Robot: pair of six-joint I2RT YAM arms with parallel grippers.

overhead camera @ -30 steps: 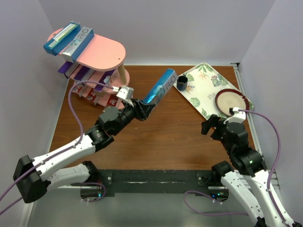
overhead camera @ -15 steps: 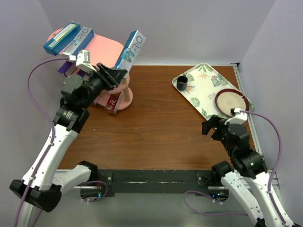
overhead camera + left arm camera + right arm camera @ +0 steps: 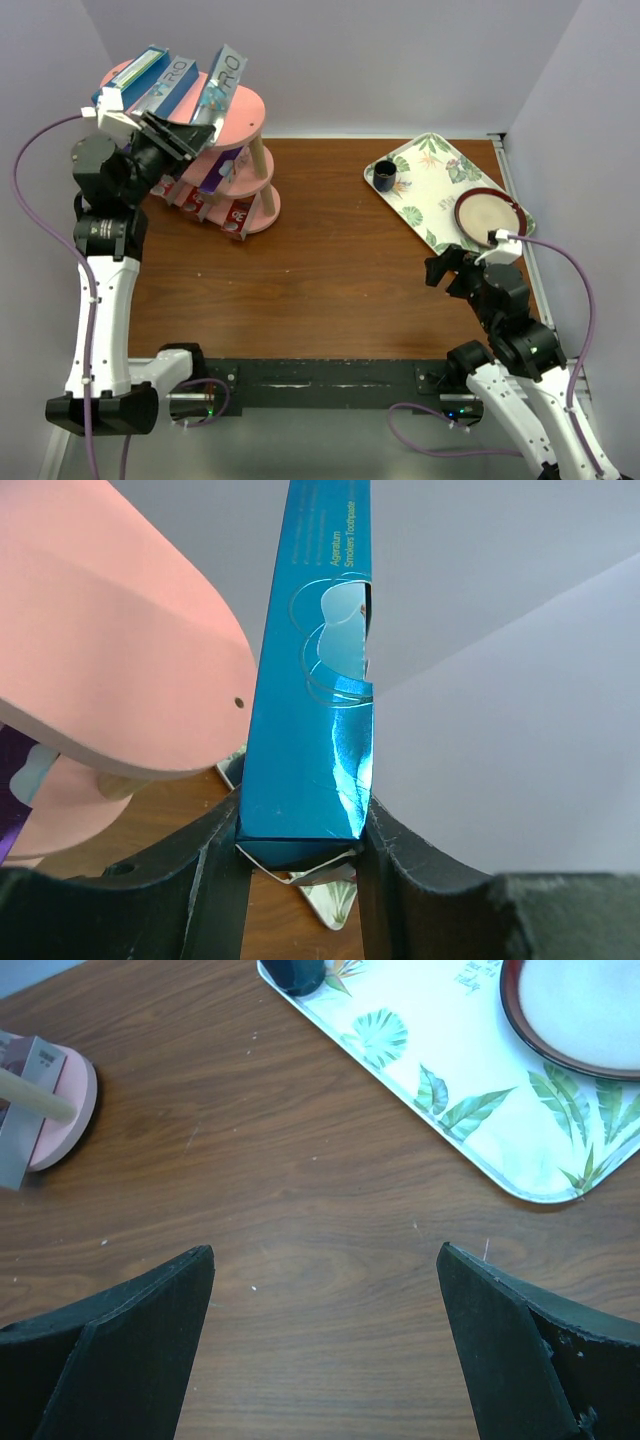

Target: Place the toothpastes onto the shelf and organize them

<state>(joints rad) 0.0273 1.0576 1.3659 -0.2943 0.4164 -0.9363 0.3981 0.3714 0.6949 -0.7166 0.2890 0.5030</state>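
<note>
Three pink boards on pale wooden posts formed the shelf, which stood in the far left corner of the counter in the overhead view, close to both walls. Two cartons lay side by side at the left end of its top board, with purple cartons on the middle tier and red cartons on the lowest. A broad run of brown wood separated the shelf from the leaf-printed tray at the far right, which carried a dark cup and a red-rimmed plate. The left arm rose steeply from its base, its wrist bent towards the shelf. The left hand was clenched on the near end of a blue carton, slanted over the top board's right half. Whether it rested there could not be told. The right hand hung low near the tray's near edge.

From the left wrist, two black fingers pinched the glossy, foil-like blue carton. It ran straight away from the camera, just beside the rounded rim of the matte top board.

From the right wrist, the right hand was released, its fingers spread wide above grained wood. The tray's corner lay ahead to the right and the shelf's lowest board to the left.
</note>
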